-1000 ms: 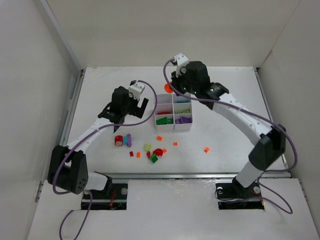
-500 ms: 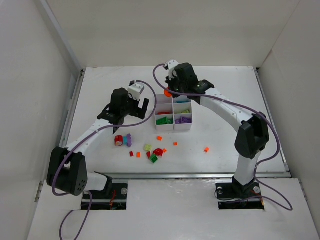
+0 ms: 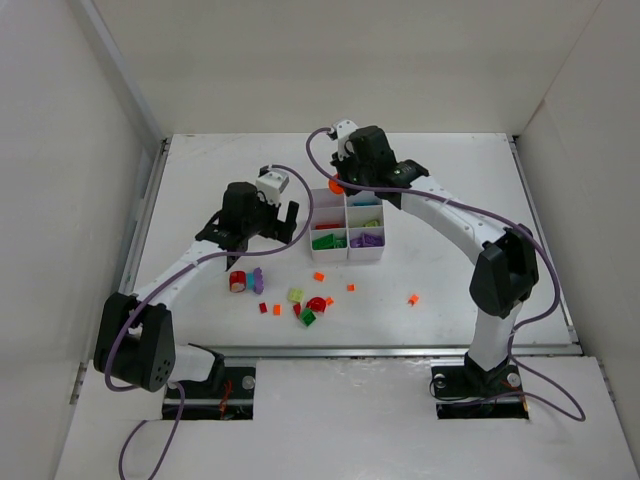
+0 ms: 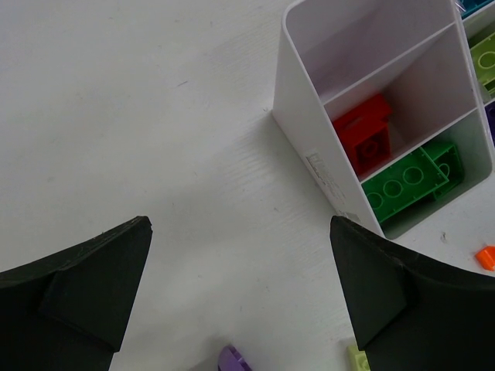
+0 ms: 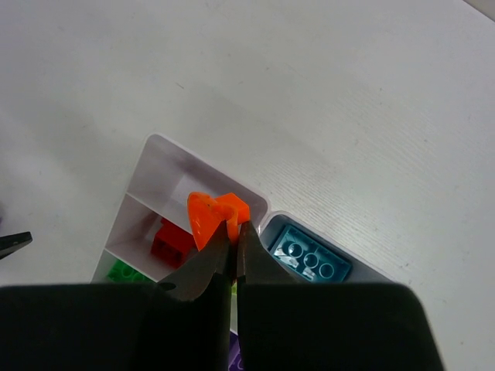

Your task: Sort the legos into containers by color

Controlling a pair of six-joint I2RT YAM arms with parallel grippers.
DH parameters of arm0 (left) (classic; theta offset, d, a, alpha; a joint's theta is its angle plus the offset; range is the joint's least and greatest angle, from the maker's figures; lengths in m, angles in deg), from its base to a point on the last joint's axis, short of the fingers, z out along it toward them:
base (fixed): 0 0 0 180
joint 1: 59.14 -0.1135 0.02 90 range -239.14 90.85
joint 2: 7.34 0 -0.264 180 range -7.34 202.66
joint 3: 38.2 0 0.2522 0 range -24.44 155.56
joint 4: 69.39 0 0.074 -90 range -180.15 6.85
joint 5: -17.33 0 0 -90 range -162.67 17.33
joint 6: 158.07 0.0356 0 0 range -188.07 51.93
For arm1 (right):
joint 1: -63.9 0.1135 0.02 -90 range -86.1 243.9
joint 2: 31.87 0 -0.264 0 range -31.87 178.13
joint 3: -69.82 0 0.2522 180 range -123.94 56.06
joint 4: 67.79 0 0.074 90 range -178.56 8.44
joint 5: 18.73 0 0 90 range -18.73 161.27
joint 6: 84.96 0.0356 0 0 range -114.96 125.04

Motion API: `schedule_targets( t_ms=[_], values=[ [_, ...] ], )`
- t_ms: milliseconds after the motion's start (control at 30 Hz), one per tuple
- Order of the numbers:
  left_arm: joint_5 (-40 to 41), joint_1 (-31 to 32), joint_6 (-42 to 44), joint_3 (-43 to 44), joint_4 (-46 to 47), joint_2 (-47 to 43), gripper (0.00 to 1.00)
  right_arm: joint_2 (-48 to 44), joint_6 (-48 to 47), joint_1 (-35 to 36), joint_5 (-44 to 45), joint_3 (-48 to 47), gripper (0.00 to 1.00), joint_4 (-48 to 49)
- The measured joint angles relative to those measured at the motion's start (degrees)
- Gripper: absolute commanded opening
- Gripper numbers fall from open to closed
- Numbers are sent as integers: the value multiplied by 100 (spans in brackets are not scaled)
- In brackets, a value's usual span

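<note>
"Left claw (image 4: 240, 259) hung low with its jaws spread wide and nothing between them. What sat nearest the arm bases?"

"Loose legos (image 3: 308, 303), strewn on the bench (image 3: 200, 180) just on the near side of that claw: red, green, yellow-green, a few orange bits, and a red-and-purple pair (image 3: 245, 281) off to the left. That arm was plainly the nearer one to them."

"And beyond them?"

"The white tray (image 3: 349, 256), just to the right of that open claw. Its long axis ran near to far, three rows of two. Green bricks (image 4: 410, 182) filled the near-left cell and a red brick (image 4: 363, 131) the middle-left. Purple bricks (image 3: 366, 239) and a yellow-green brick (image 3: 370, 220) lay across from them, with a cyan brick (image 5: 309, 259) at the far right."

"So the far-left cell (image 5: 166, 182)?"

"Empty, as far as both wrist views showed."

"Where was the right claw (image 5: 234, 230)?"

"Farthest out, above the tray's far end, pinched shut on an orange piece (image 5: 207, 216). The piece jutted past the fingertips, broad face toward the tray's left side. Its own long axis I couldn't make out."

"Which way to the drop?"

"I judged the empty cell lay below and a touch to the near-left of the piece, which seemed to hang over the wall shared with the cyan cell. A small shift left before release looked wise, or it might tip in with the cyan."
</note>
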Motion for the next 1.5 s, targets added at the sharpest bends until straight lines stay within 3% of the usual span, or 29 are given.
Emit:
schedule_targets(
  t_ms=[633, 700, 800, 833, 933, 1267, 1500],
  values=[
    [-28, 0, -28, -107, 48, 0, 100, 474, 238, 4, 7, -258, 1, 11],
    [-31, 0, -28, -107, 46, 0, 100, 557, 258, 7, 4, -260, 7, 9],
    [-31, 0, -28, -107, 46, 0, 100, 695, 310, 9, -13, -356, 25, -22],
    [-31, 0, -28, -111, 50, 0, 100, 752, 319, 9, -28, -415, 38, -46],
    [-31, 0, -28, -116, 48, 0, 100, 859, 306, 9, -116, -538, 57, -81],
    [-31, 0, -28, -195, 74, -4, 100, 588, 264, 17, -245, -420, 61, -260],
    [-24, 0, -59, -295, 122, -44, 100, -1307, 909, -160, 184, 1001, 66, -907]
  ],
)
